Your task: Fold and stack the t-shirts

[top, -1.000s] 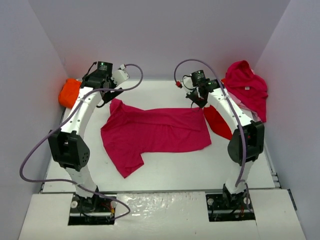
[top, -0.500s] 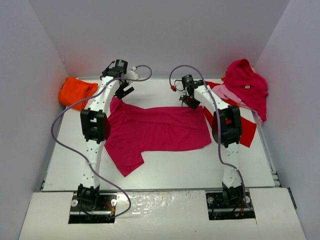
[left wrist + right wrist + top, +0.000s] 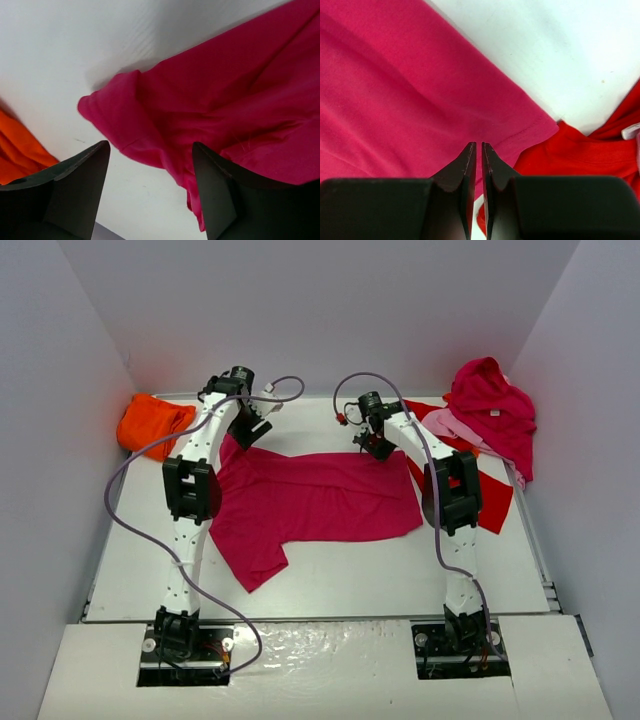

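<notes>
Magenta t-shirt (image 3: pixel 320 500) lay flat, centre of counter (image 3: pixel 400 575). L pincer (image 3: pixel 150 150) stood open astride its far-left corner, near orange t-shirt (image 3: pixel 150 422); R pincer (image 3: pixel 479 146) was all but closed, gripping nothing visible, over far-right hem beside red t-shirt (image 3: pixel 570 150).

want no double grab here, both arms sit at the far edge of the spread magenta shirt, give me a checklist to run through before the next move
1. Magenta cloth t-shirt spread on the white table: ok.
2. Left gripper open, straddling the shirt's bunched far corner: ok.
3. Right gripper shut at the far hem; cloth pinched or not: cannot tell.
4. Bright red cloth t-shirt apart from that hem: not ok, they touch.
5. Orange cloth t-shirt apart from the magenta one: ok.
</notes>
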You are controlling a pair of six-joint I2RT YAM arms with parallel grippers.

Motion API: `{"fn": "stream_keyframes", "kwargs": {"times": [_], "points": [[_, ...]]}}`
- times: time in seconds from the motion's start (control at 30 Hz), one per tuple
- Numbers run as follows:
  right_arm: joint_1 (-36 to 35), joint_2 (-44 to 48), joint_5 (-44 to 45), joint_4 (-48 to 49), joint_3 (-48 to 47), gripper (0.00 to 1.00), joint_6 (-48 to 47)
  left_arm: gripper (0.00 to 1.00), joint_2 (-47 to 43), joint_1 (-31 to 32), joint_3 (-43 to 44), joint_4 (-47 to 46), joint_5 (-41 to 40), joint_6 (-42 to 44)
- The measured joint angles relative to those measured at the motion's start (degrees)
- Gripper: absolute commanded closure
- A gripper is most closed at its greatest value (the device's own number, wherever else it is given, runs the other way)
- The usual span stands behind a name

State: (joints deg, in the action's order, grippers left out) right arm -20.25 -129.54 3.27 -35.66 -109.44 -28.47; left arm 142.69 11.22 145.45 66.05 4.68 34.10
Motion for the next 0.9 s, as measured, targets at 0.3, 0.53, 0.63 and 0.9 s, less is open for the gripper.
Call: {"fn": "stream_keyframes", "kwargs": {"times": [0.3, 0.53, 0.63, 0.9], "points": [[0.0, 0.0, -0.17, 0.13, 2.56, 0.93, 0.22, 0.45, 6.9, -1.61, 0.04, 1.22, 1.46, -2.54], [0.0, 0.0, -0.05, 0.34, 3.4, 0.97, 0.54, 0.97, 7.0, -2.24, 0.5, 0.33, -0.73, -4.25], [-0.05, -0.07, 0.82, 0.64, 3.4, 1.0, 1.11, 1.0, 7.0, -2.65, 0.49, -0.55, -1.79, -5.21], [-1.24, -2.58, 6.2, 1.52, 4.05, 1.0, 1.64, 1.0, 7.0, -5.26, 0.48, -3.87, -4.51, -7.59]]}}
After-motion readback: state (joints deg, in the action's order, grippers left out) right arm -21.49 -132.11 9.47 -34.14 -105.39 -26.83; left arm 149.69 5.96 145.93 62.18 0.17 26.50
